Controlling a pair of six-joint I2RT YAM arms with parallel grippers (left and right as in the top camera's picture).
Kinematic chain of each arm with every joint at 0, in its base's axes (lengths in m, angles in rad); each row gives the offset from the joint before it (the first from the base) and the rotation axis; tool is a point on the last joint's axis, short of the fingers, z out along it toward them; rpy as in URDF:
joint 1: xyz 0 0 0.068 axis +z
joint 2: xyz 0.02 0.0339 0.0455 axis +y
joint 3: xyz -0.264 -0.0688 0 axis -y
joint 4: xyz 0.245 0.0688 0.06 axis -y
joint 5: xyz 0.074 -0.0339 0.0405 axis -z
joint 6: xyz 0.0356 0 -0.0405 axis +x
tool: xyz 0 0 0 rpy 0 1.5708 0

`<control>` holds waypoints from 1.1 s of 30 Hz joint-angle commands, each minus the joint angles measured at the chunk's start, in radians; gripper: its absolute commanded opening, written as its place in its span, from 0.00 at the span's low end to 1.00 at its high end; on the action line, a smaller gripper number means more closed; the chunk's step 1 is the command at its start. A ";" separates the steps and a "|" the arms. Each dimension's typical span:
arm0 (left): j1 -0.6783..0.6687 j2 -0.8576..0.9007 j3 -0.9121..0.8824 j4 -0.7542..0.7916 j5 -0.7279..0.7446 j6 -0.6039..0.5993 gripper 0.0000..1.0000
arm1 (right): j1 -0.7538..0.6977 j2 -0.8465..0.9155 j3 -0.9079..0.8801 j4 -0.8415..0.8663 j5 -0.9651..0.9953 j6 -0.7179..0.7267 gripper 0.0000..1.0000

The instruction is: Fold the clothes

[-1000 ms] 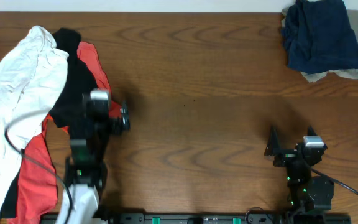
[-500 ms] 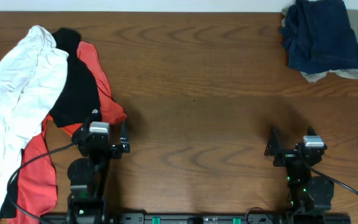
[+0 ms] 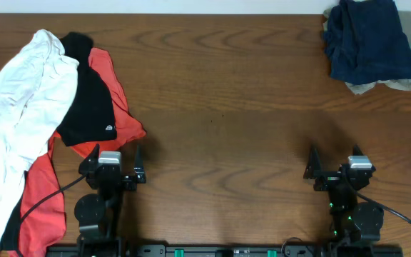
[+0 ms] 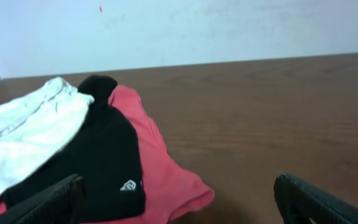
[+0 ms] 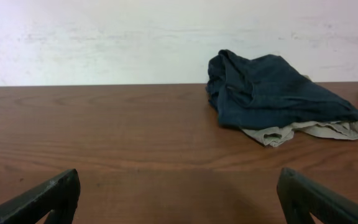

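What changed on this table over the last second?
The left gripper drew back off the black garment toward the near edge of the table, open and empty. The right gripper, white garment, coral garment and navy garment stayed put.

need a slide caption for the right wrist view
Open right gripper facing a crumpled navy garment that lies on a khaki one at the far edge of the table

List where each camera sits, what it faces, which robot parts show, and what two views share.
Overhead: above the table, looking straight down; left gripper and right gripper at the near edge.
Left wrist: low, facing the far wall across the black garment; own fingers at bottom corners.
Right wrist: low, facing the navy garment; own fingers likewise.
Overhead and right wrist share the navy garment.
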 commanded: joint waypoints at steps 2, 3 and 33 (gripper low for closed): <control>0.011 -0.083 -0.006 -0.066 0.014 0.013 0.98 | 0.011 -0.006 -0.001 -0.004 0.000 -0.008 0.99; 0.011 -0.088 -0.006 -0.061 0.013 0.014 0.98 | 0.011 -0.006 -0.001 -0.004 0.000 -0.008 0.99; 0.010 -0.084 -0.006 -0.063 0.011 0.017 0.98 | 0.011 -0.006 -0.001 -0.004 0.000 -0.008 0.99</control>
